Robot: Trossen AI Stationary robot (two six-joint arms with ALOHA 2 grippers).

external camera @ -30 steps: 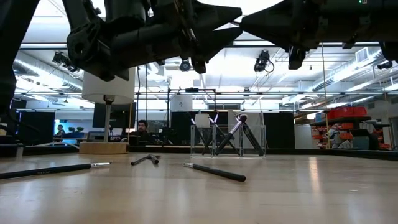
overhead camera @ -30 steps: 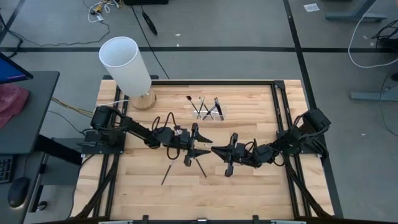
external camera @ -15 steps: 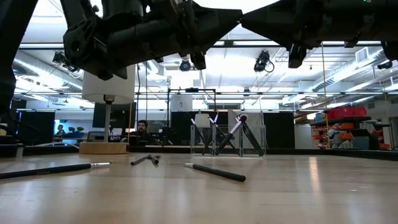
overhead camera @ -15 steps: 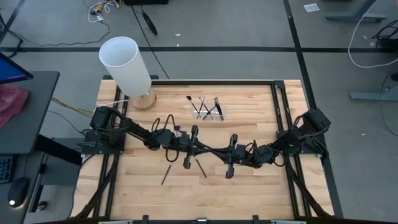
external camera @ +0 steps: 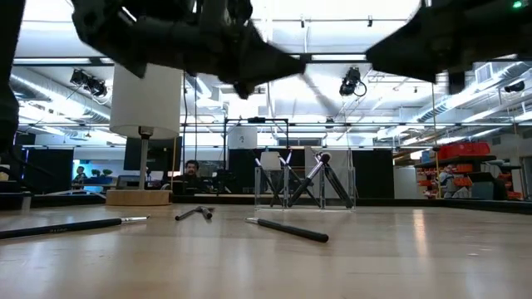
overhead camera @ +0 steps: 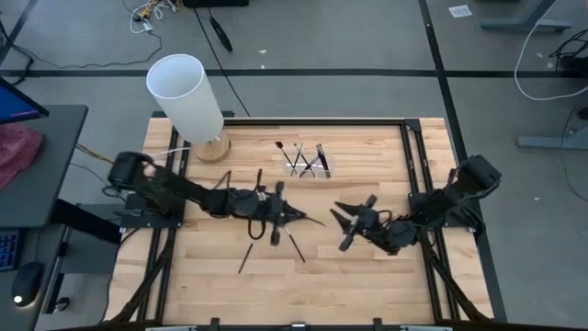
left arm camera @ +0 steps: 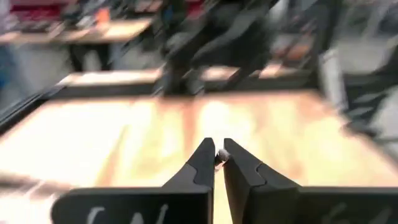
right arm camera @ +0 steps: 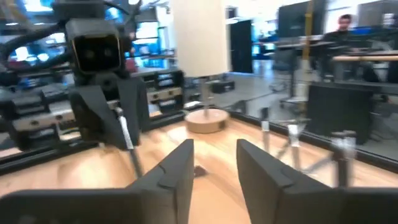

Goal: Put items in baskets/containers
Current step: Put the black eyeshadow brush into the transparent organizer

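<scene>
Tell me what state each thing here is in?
left gripper: shut on held brush, raised.
right gripper: open, empty.
clear holder: upright, partly filled.
standing brushes: leaning inside the holder.
loose brushes: lying flat.
white cylinder: upright.

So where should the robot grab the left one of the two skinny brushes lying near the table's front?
Grab the left brush at the middle of its handle, from straight above, with the fingers across it. It lies flat on the table with bare wood on both sides, so a finger fits on each side. The open right gripper is free; the left gripper seems to pinch another brush.
</scene>
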